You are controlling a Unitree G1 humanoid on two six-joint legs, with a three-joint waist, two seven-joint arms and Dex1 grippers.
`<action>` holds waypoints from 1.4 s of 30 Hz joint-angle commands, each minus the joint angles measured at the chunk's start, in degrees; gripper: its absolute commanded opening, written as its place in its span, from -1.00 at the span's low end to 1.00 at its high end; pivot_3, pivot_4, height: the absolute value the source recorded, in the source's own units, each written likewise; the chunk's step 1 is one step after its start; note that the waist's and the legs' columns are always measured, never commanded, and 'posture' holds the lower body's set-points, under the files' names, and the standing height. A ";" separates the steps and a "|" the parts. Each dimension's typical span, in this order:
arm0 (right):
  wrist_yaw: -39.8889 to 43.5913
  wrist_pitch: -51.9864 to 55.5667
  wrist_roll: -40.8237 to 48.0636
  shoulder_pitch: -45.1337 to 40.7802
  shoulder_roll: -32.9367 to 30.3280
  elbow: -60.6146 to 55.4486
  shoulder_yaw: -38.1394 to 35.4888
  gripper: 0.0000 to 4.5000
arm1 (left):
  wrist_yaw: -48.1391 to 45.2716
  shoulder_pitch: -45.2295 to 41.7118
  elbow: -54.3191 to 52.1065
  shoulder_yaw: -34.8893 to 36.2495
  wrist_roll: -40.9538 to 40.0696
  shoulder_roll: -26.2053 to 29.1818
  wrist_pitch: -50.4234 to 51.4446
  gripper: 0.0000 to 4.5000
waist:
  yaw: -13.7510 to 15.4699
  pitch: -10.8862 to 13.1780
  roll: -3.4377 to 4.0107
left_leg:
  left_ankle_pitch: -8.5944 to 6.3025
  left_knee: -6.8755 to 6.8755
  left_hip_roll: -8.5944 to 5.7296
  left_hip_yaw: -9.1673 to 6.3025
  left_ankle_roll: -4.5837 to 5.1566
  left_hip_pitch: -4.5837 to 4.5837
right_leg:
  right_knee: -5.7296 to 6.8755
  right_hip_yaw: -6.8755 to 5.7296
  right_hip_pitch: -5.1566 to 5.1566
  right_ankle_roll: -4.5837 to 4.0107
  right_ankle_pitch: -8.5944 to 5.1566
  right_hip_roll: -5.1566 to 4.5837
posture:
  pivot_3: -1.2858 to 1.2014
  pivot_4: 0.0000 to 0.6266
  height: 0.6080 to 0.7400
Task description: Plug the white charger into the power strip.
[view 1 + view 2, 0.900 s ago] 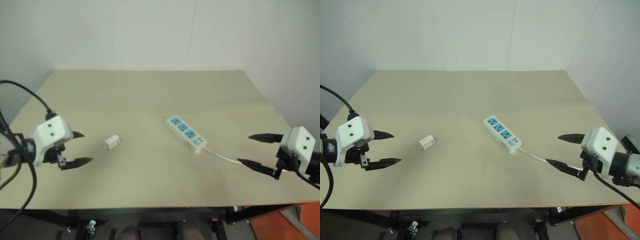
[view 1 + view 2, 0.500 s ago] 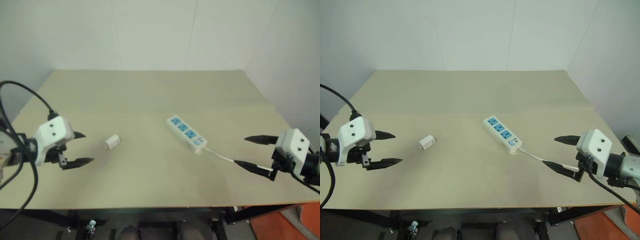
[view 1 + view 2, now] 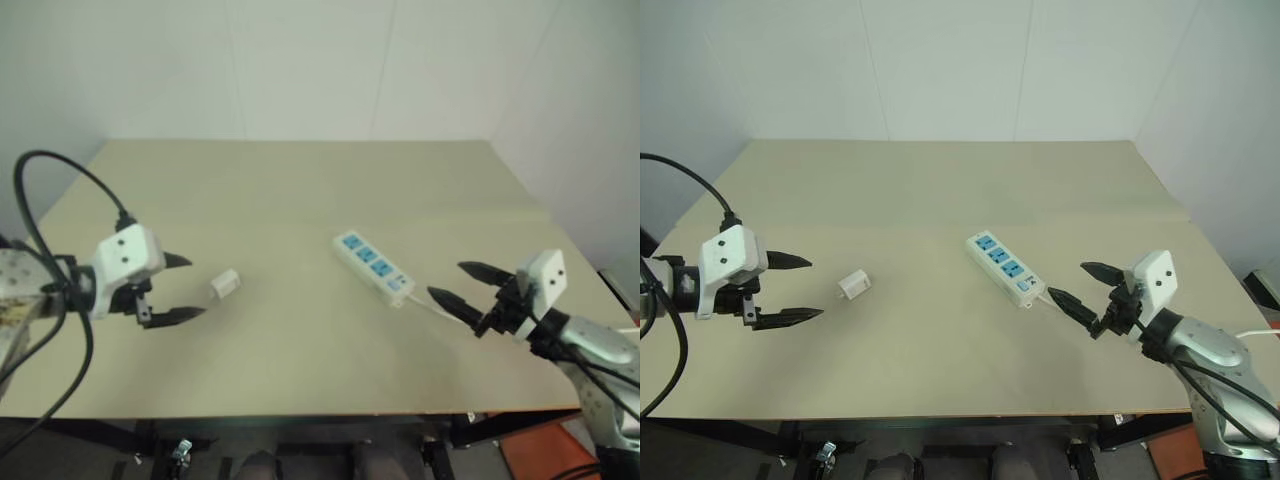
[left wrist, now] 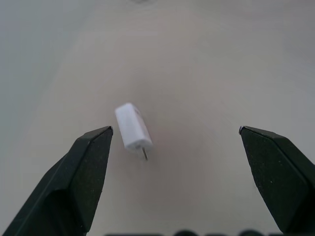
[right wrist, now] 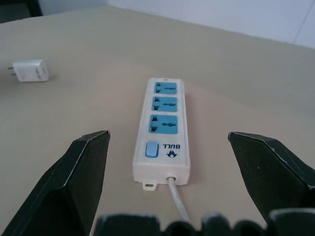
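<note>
The white charger (image 3: 853, 285) lies on its side on the tan table, left of centre, its prongs (image 4: 146, 154) showing in the left wrist view. My left gripper (image 3: 790, 290) hovers open just left of it, fingers pointing at it with a small gap between. The power strip (image 3: 1004, 269) lies diagonally near the table's middle, three blue sockets facing up and its thin white cable (image 3: 1065, 308) trailing toward the right. Open and empty, my right gripper (image 3: 1078, 283) is aimed at the strip's switch end (image 5: 152, 149), its lower finger over the cable.
The tan table (image 3: 940, 190) stretches back to a white wall and has a faint seam across it. Its front edge (image 3: 940, 416) lies close below both grippers. A black cable (image 3: 60, 175) loops above my left arm.
Both grippers have moved inward. The left came closer to the charger. The right swung left and turned toward the power strip's cable end. Charger and strip stayed put.
</note>
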 commanded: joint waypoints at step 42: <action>-0.69 -19.31 -14.14 -15.95 15.09 36.31 13.28 1.00 | 0.45 -9.38 1.98 -5.11 -0.40 -7.39 -4.83 0.99 | -1.35 0.00 0.01 | 0.00 -0.02 -0.01 -0.12 0.00 0.03 | 0.08 -0.04 -0.02 -0.19 0.13 0.03 | 0.03 -0.52 1.00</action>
